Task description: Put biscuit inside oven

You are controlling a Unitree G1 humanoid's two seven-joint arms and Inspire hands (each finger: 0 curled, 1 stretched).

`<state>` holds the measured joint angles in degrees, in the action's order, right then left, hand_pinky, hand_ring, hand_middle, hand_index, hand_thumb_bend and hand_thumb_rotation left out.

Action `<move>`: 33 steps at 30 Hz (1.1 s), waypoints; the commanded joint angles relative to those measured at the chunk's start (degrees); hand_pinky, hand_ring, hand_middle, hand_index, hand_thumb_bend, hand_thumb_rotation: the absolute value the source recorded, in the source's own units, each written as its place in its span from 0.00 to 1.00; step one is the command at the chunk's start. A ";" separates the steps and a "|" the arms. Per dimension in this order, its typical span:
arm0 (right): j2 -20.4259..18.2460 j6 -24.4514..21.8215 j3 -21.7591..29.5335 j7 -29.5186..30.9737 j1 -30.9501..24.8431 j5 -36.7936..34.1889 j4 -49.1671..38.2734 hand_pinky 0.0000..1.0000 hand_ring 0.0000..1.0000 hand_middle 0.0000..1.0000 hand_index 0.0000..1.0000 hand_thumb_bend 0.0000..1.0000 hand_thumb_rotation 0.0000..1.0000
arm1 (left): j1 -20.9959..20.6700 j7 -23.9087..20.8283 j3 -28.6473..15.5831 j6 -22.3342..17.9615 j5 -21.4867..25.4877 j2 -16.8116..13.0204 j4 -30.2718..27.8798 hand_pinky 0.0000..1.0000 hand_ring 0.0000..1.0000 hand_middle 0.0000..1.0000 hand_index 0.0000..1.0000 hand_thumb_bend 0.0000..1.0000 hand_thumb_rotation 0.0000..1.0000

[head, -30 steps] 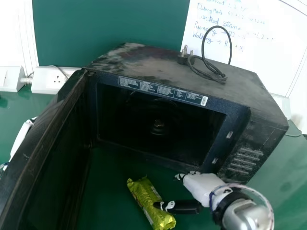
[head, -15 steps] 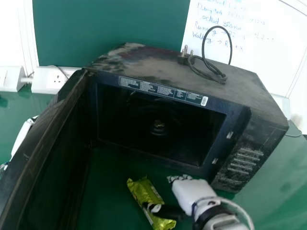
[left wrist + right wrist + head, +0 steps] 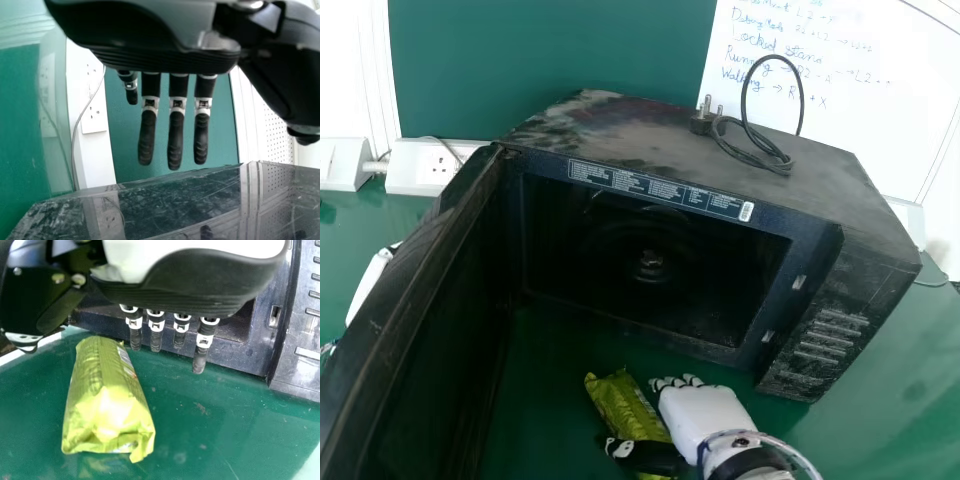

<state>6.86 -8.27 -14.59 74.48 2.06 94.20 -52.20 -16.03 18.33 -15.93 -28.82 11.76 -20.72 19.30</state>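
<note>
My right hand (image 3: 705,415) is at the lower middle of the head view, just right of the biscuit packet (image 3: 627,410), its thumb across the packet's near part. In the right wrist view the yellow-green packet (image 3: 105,400) lies on the table between the thumb side and the fingers of my right hand (image 3: 200,347), which are straight and not curled round it. The oven (image 3: 710,175) stands beyond with its door (image 3: 405,300) open at the left. My left hand (image 3: 368,285) is behind the door; the left wrist view shows my left hand (image 3: 175,130) with straight fingers.
A cable with a plug (image 3: 760,150) rests on the oven's top. White socket boxes (image 3: 425,165) stand at the back left, and a whiteboard (image 3: 870,80) is behind the oven. The green table (image 3: 910,400) extends to the right.
My right hand has moved left in the head view, closer to the packet, and its thumb has passed over the packet to the far left side. The packet and oven stay in place.
</note>
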 commanded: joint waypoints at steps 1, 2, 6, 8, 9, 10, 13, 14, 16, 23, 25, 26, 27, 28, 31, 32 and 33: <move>-1.50 1.03 0.49 0.29 -0.94 0.77 0.74 0.76 0.95 0.99 0.96 0.92 0.66 | 0.93 -0.26 0.46 0.18 -0.50 0.30 -0.81 0.31 0.38 0.45 0.48 0.51 0.06; -1.98 1.31 0.57 0.13 -1.19 1.13 1.08 0.75 0.94 0.99 0.96 0.92 0.65 | 1.00 -0.42 0.44 0.33 -0.59 0.33 -0.95 0.31 0.38 0.45 0.48 0.51 0.06; -3.38 2.39 0.78 -0.92 -2.28 2.79 2.49 0.79 0.93 0.98 0.96 0.93 0.63 | 1.06 -0.40 0.32 0.31 -0.65 0.29 -0.80 0.31 0.38 0.45 0.48 0.51 0.06; -3.90 2.66 1.00 -1.40 -2.67 3.39 3.31 0.82 0.94 0.99 0.96 0.91 0.61 | 1.06 -0.38 0.29 0.47 -0.53 0.31 -0.85 0.31 0.38 0.45 0.48 0.51 0.06; -3.98 2.86 1.14 -1.78 -2.87 3.52 3.65 0.83 0.94 0.99 0.96 0.91 0.61 | 1.05 -0.36 0.28 0.43 -0.54 0.29 -0.84 0.31 0.37 0.45 0.48 0.51 0.06; -4.05 3.08 1.26 -2.16 -3.06 3.66 3.98 0.84 0.94 0.98 0.96 0.90 0.61 | 1.06 -0.34 0.27 0.45 -0.51 0.29 -0.86 0.31 0.37 0.45 0.48 0.51 0.06; -4.27 3.53 1.62 -2.96 -3.58 3.92 4.72 0.85 0.94 0.98 0.96 0.90 0.61 | 1.09 -0.22 0.24 0.57 -0.33 0.27 -0.96 0.31 0.37 0.45 0.48 0.51 0.06; -4.30 3.65 1.74 -3.18 -3.73 3.95 4.92 0.85 0.94 0.98 0.95 0.90 0.61 | 1.17 -0.20 0.24 0.78 -0.23 0.29 -1.17 0.31 0.37 0.45 0.48 0.51 0.06; -4.40 3.69 1.98 -3.59 -3.95 4.07 5.41 0.85 0.94 0.97 0.95 0.90 0.60 | 1.38 -0.46 0.27 1.03 -0.44 0.32 -1.73 0.31 0.38 0.45 0.48 0.51 0.06; -3.95 4.54 3.53 -0.27 -1.97 4.88 7.33 0.75 0.89 0.93 0.92 0.91 0.57 | 1.41 -0.49 0.26 0.54 -0.84 0.10 -1.46 0.31 0.37 0.45 0.48 0.51 0.06; -4.06 4.40 4.21 1.21 -1.06 4.46 7.80 0.71 0.86 0.91 0.91 0.91 0.55 | 1.42 -0.29 0.29 0.69 -0.61 0.08 -1.63 0.31 0.37 0.45 0.48 0.51 0.06; -4.04 4.33 4.49 1.55 -0.73 4.23 8.02 0.70 0.86 0.90 0.91 0.91 0.54 | 1.45 -0.27 0.29 0.86 -0.53 0.08 -1.79 0.31 0.37 0.45 0.48 0.51 0.06; -3.98 4.30 4.73 1.74 -0.44 3.99 8.23 0.69 0.85 0.89 0.90 0.92 0.53 | 1.47 -0.25 0.29 1.01 -0.44 0.08 -1.92 0.31 0.37 0.45 0.48 0.51 0.06; -3.91 4.28 4.92 1.83 -0.20 3.76 8.42 0.70 0.86 0.89 0.90 0.92 0.53 | 1.47 -0.30 0.30 0.90 -0.55 0.06 -2.00 0.31 0.38 0.45 0.48 0.51 0.06; -3.92 4.29 5.04 2.06 0.29 3.69 9.04 0.71 0.86 0.89 0.89 0.92 0.52 | 1.44 -0.39 0.37 0.80 -0.78 0.00 -2.31 0.31 0.38 0.45 0.48 0.51 0.06; -4.00 4.26 4.99 2.20 0.38 3.72 9.24 0.71 0.87 0.89 0.89 0.92 0.52 | 1.39 -0.28 0.35 0.89 -0.64 -0.01 -2.26 0.31 0.37 0.45 0.48 0.51 0.06; -4.12 4.23 4.87 2.36 0.46 3.87 9.46 0.72 0.87 0.89 0.89 0.92 0.52 | 1.35 -0.23 0.32 0.98 -0.51 0.02 -2.18 0.31 0.37 0.45 0.48 0.51 0.06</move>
<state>2.78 -3.98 -10.09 74.93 3.57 98.09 -44.44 -15.07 18.09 -15.93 -28.07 11.34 -20.72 18.00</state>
